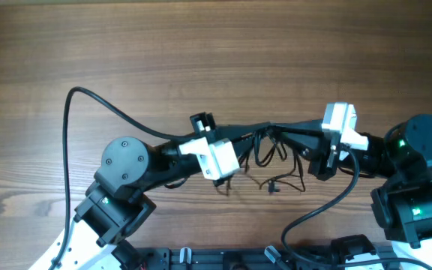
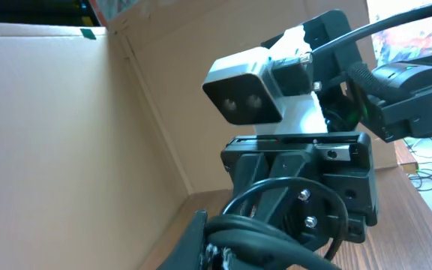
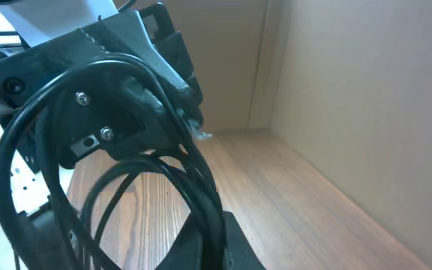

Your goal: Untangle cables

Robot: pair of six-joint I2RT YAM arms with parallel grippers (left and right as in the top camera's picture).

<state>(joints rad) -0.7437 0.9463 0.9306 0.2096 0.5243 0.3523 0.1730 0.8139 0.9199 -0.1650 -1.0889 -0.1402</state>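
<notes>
Both clamped on cables (image 1: 265, 154) over wood-grain table (image 1: 201, 45): left hand (image 1: 253, 133), right hand (image 1: 283, 133); cardboard walls (image 2: 51, 150) around

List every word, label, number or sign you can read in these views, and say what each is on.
None readable. The table, the cables and the cardboard wall carry no print; the colourful patch at the left wrist view's top right is too blurred to read.

I see thin black cables (image 1: 280, 169) against a brown wooden worktop (image 1: 201, 45) streaked with darker grain. The black robot arms (image 1: 126, 166) carry white camera blocks (image 1: 217, 156) and green lights (image 1: 402, 142). The cardboard wall (image 2: 66, 135) is plain tan.
</notes>
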